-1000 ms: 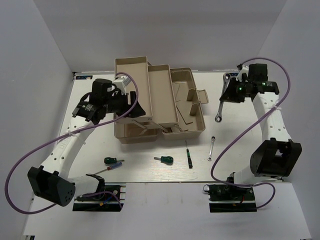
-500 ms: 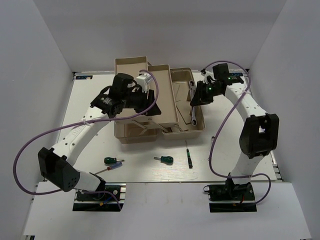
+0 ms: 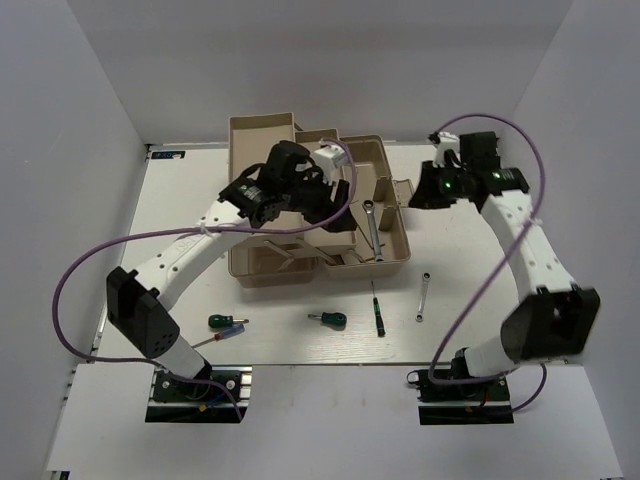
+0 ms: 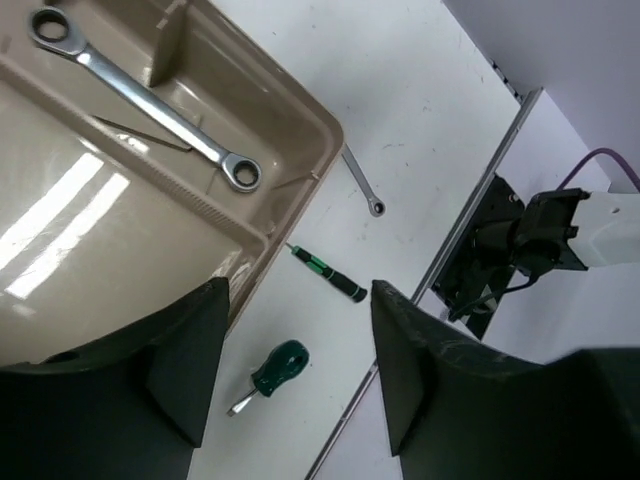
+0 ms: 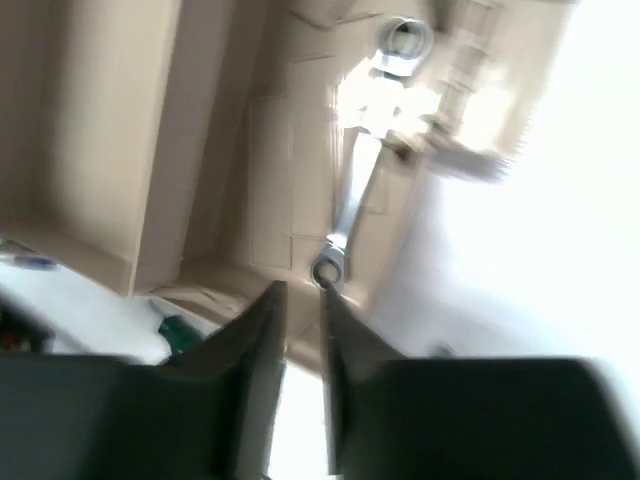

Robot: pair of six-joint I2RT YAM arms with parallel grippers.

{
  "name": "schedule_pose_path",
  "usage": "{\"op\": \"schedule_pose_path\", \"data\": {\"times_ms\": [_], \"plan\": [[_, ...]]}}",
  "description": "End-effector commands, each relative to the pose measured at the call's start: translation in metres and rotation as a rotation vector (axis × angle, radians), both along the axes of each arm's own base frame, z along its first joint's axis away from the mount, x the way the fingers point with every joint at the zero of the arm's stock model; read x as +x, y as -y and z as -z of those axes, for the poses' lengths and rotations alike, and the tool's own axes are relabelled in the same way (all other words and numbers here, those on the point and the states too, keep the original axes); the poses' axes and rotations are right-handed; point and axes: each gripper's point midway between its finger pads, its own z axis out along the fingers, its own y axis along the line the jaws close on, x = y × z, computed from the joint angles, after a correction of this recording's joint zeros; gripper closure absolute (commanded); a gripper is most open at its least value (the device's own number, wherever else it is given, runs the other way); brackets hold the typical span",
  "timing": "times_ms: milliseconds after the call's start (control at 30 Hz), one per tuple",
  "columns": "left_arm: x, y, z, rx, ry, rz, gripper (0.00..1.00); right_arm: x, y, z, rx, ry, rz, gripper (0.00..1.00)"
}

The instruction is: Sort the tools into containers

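With the large ratchet wrench (image 3: 373, 230) lying in the toolbox base (image 3: 398, 252), below and left of the right pincer (image 3: 424, 193), that drop looks done. Next comes the small wrench (image 3: 423, 297) on the desk (image 3: 290, 345). The right pincer's fingers stand nearly pressed together on nothing; the left pincer (image 4: 290, 375) hangs spread and empty over the box, the screwdrivers below it.

You're looking down past the left gripper (image 4: 295, 375), its jaws spread wide, at the beige toolbox (image 4: 210, 130). A silver wrench (image 4: 145, 98) lies diagonally inside it. Just off the toolbox's corner, on the white table (image 4: 420, 120), sit a smaller wrench (image 4: 362, 186), a thin black-green screwdriver (image 4: 328, 275) and a stubby green screwdriver (image 4: 270, 372) (nearest the fingers).
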Motion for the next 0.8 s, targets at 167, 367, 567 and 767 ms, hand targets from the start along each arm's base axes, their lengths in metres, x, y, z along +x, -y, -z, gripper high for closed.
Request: {"op": "schedule_pose_path", "data": {"times_ms": [167,367,567,767], "plan": [[-0.041,0.019,0.03,0.171,0.043,0.132,0.73,-0.109,0.081,0.078,-0.254,-0.315,0.201,1.0],[-0.07,0.029,0.06,0.26,0.036,0.205,0.52,-0.151,0.072,0.148,-0.215,-0.478,0.172,0.5],[-0.081,0.036,0.082,0.319,0.021,0.217,0.34,-0.143,0.067,0.183,-0.222,-0.519,0.216,0.44],[-0.088,0.042,0.092,0.338,0.021,0.204,0.34,-0.125,0.069,0.204,-0.265,-0.496,0.265,0.46]]}}
